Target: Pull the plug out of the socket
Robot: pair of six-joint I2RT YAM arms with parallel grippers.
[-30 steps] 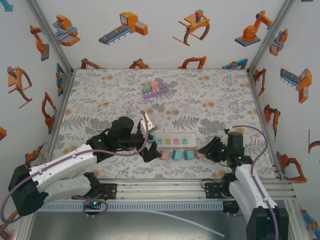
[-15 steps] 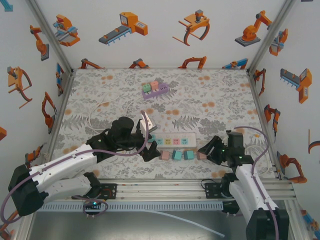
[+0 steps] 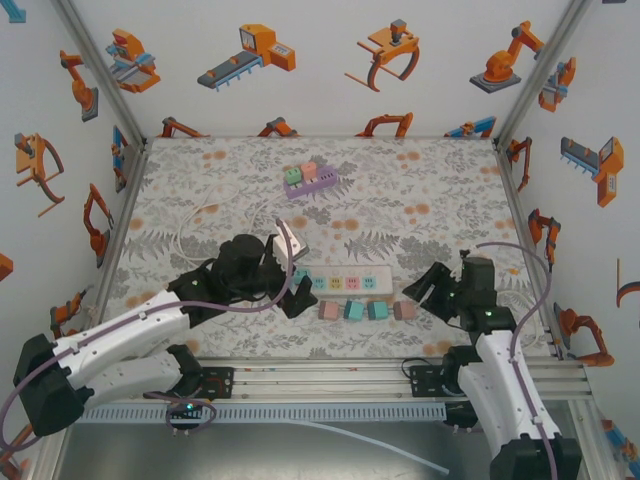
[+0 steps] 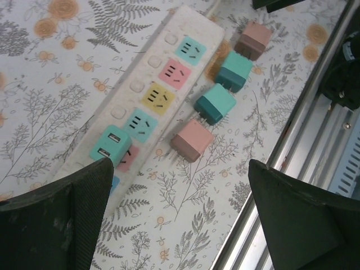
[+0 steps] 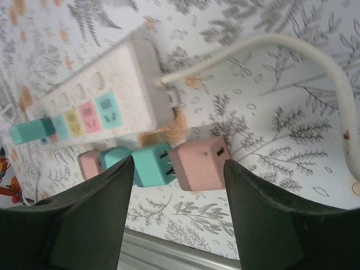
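Strip [image 4: 135, 84] holds one teal plug [image 4: 109, 147]; four plugs [image 4: 192, 139] lie beside.

Right claw [image 3: 428, 291] now off pink plug [image 3: 404, 310].

The left arm [image 3: 120, 340] and the right arm [image 3: 505, 385] are white shells joined by black joints, each trailed by a thin purple cable [image 3: 240, 307]. The left tool [image 4: 180, 169] has dark, wedge-shaped fingers [image 4: 56, 219] with finely ribbed faces.

A surface [image 3: 420, 190] covered in grey fern and orange flower print sits under even light. White walls [image 3: 320, 90] printed with orange robot cartoons rise behind and beside it; a silver rail [image 3: 330, 372] borders its near edge.
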